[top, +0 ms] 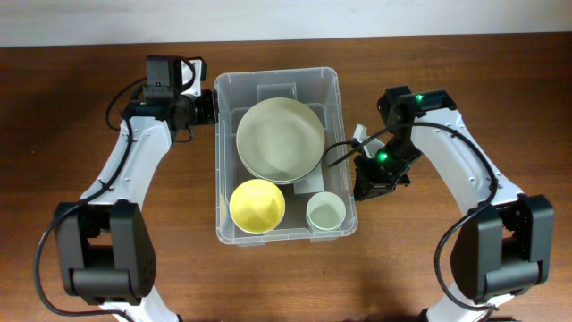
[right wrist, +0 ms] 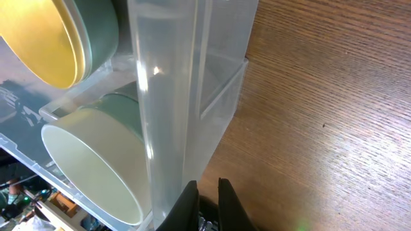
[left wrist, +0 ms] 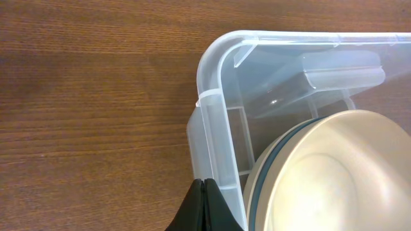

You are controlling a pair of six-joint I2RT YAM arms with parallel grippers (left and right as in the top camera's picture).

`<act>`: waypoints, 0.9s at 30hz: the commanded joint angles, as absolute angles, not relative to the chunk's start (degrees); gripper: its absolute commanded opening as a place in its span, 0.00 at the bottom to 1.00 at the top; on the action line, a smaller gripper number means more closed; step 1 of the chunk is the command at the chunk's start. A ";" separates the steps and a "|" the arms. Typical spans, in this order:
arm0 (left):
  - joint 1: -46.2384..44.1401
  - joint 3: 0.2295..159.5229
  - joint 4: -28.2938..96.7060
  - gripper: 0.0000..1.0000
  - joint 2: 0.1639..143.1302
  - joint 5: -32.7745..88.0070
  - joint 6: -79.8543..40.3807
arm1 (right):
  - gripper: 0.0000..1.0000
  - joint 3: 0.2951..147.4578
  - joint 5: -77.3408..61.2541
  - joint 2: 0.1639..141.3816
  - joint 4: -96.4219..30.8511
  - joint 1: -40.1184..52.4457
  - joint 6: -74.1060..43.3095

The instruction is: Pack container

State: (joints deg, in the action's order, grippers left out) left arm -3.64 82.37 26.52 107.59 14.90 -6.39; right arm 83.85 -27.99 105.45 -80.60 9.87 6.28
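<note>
**Edges and Bowls Hid Much**

In the wrist views, only the fingertips of the left gripper [left wrist: 203,196] and the right gripper [right wrist: 207,192] showed, at the bottom edge. The large bowl [left wrist: 334,179] ran off the right and bottom edges, and the yellow bowl [right wrist: 38,38] off the top. From overhead, the large bowl covered most of the label [top: 310,185] inside the container [top: 234,94].

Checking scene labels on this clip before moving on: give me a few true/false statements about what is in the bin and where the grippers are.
1. The yellow bowl sits inside the clear container. True.
2. The large pale dish lies on the table outside it. False: it is inside, at the far end.
3. The left gripper is shut, outside the container's wall. True.
4. The right gripper holds the small white bowl. False: the bowl sits in the container; the gripper is outside, beside the wall.
</note>
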 commanded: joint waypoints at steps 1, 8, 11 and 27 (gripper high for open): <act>-3.77 83.55 25.80 0.00 107.94 18.31 -5.21 | 0.08 84.97 -29.87 105.58 -80.58 10.50 7.31; -3.62 83.55 26.28 0.00 107.87 14.37 -5.23 | 0.08 84.99 -28.23 105.58 -80.01 10.44 7.27; -2.83 83.66 27.55 0.01 107.61 11.46 -5.23 | 0.11 84.99 -22.50 105.58 -77.47 9.89 5.87; 3.46 83.74 39.09 1.00 94.76 -2.90 -2.72 | 0.99 104.16 1.76 105.47 -56.88 4.71 -2.39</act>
